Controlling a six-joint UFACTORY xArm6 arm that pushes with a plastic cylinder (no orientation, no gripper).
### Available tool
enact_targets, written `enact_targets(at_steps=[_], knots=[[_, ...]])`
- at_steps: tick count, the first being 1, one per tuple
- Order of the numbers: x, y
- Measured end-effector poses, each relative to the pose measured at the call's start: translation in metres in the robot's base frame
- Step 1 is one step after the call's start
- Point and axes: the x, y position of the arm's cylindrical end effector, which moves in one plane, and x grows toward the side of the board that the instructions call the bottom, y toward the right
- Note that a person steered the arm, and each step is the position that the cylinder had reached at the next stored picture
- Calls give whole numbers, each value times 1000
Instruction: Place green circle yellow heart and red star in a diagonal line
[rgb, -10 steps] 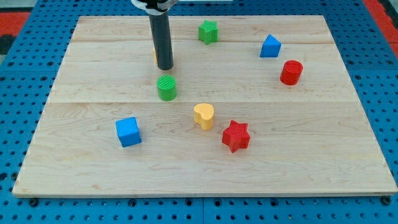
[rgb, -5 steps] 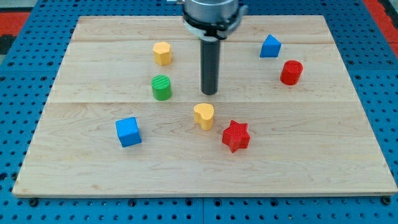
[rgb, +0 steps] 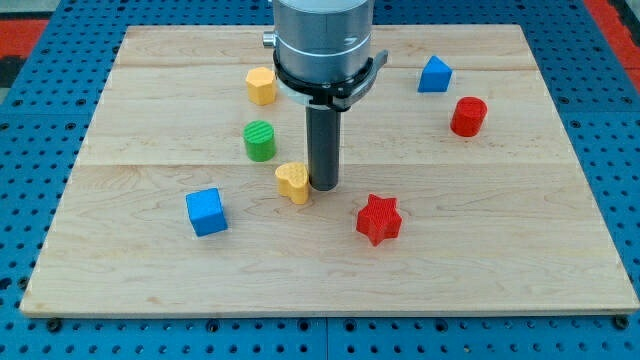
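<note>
The green circle (rgb: 260, 141) stands left of the board's middle. The yellow heart (rgb: 293, 182) lies just below and right of it. The red star (rgb: 379, 219) lies lower right of the middle. My tip (rgb: 323, 186) rests on the board, touching the heart's right side, up and left of the star. The green star seen earlier at the top is hidden behind the arm.
A yellow block (rgb: 261, 86) sits at the upper left. A blue cube (rgb: 206, 211) lies lower left. A blue block (rgb: 434, 74) and a red cylinder (rgb: 467, 117) sit at the upper right. The wooden board (rgb: 500, 280) lies on a blue pegboard.
My tip moved right from beside the green circle, nudging it left, then came down and left against the yellow heart, pushing the heart left. The red star has not moved.
</note>
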Motion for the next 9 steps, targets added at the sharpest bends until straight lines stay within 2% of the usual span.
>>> enact_targets(at_steps=[1, 2, 3, 5, 6, 8, 9], knots=[[0, 63], [32, 104], [70, 91], [72, 1], [71, -18], [33, -23], [34, -35]])
